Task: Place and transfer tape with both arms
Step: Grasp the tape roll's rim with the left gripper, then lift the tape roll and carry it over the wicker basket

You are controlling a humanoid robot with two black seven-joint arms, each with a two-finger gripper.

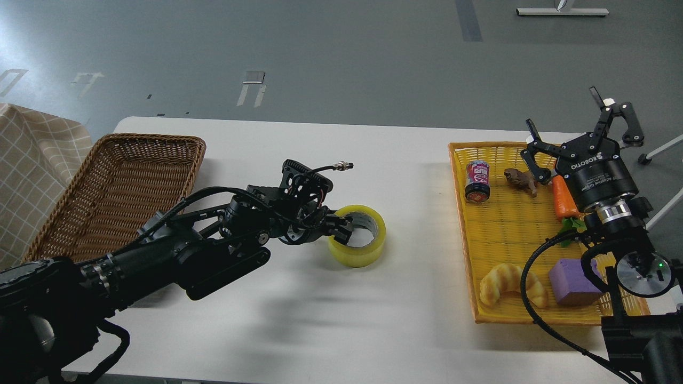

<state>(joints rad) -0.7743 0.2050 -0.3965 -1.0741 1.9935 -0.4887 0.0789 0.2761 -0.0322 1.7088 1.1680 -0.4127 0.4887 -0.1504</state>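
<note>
The tape (pixel 358 246), a yellow translucent roll with a grey-white core, lies flat in the middle of the white table (pixel 341 320). My left gripper (pixel 341 226) reaches in from the left and grips the roll's left wall, with one finger inside the core and the other outside. My right gripper (pixel 584 125) is open and empty, fingers spread, raised over the far right corner of the yellow tray (pixel 463 224), well away from the tape.
A brown wicker basket (pixel 114 186) stands at the table's left. The yellow tray holds a soda can (pixel 477 181), a brown toy animal (pixel 522 179), a carrot (pixel 561 200), a croissant (pixel 507 282) and a purple block (pixel 573 280). Checked cloth (pixel 32 160) lies at far left.
</note>
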